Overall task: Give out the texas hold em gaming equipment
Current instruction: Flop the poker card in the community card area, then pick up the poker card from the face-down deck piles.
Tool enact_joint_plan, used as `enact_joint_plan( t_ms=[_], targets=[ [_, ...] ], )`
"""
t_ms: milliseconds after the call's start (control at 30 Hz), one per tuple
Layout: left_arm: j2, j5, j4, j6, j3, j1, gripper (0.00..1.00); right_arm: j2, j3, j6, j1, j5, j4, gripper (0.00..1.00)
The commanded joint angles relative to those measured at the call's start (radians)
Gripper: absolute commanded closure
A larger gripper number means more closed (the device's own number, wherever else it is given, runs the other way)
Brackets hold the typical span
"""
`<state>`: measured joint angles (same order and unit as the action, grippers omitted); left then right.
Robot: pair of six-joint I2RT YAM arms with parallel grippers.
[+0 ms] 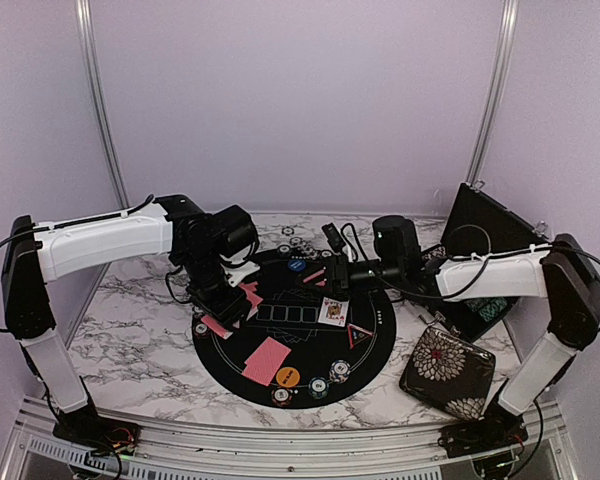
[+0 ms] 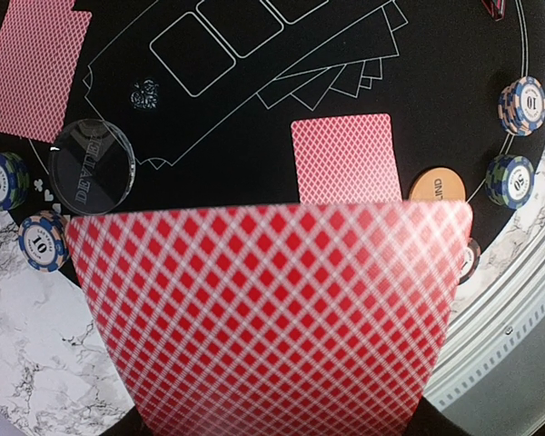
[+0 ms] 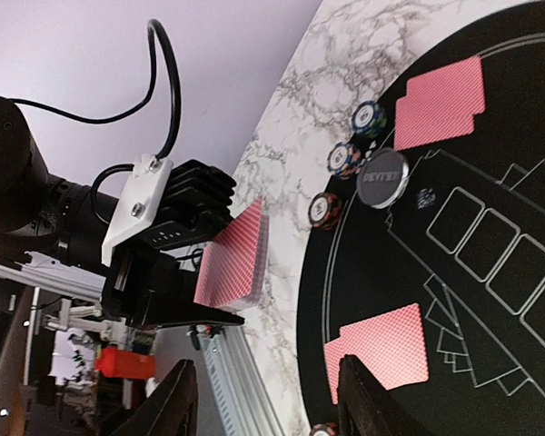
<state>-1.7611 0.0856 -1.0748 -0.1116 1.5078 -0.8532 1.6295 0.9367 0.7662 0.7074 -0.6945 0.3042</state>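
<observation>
Right wrist | left gripper (image 3: 216,286) clamped on card deck (image 3: 238,247) | right gripper (image 3: 268,401) fingers apart

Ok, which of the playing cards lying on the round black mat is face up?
The white-faced card at the right-arm end of the mat's row of outlined boxes; every other card there shows its pink-red diamond-patterned back.

Smooth cards (image 1: 267,360) lie on a matt black mat (image 1: 310,345).

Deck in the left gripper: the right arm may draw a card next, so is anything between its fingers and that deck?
Nothing visible: open air separates the right gripper from the deck in the left gripper.
</observation>
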Motion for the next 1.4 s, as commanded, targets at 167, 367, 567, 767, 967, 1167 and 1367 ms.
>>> enact_joint_plan(
  t_ms=[167,367,567,767,967,1167,1367],
  targets=[
    [0.003,0.005,-0.010,0.010,0.019,-0.012,0.56,0.151,0.017,0.337,0.023,-0.179,0.297,0.56],
    [-0.005,0.010,-0.011,0.012,0.023,-0.014,0.56,0.236,0.050,0.437,0.056,-0.197,0.406,0.62],
    [-0.008,0.009,-0.010,0.012,0.023,-0.016,0.56,0.295,0.094,0.518,0.081,-0.204,0.482,0.69],
    [-0.011,0.004,-0.010,0.012,0.023,-0.019,0.56,0.319,0.119,0.540,0.092,-0.205,0.495,0.72],
    [-0.009,-0.001,-0.010,0.012,0.019,-0.020,0.56,0.340,0.126,0.552,0.101,-0.207,0.498,0.75],
    [-0.003,-0.003,-0.010,0.012,0.013,-0.020,0.56,0.344,0.110,0.563,0.101,-0.195,0.508,0.77],
    [-0.001,-0.003,-0.009,0.010,0.009,-0.020,0.56,0.327,0.103,0.566,0.099,-0.190,0.515,0.77]
  ],
)
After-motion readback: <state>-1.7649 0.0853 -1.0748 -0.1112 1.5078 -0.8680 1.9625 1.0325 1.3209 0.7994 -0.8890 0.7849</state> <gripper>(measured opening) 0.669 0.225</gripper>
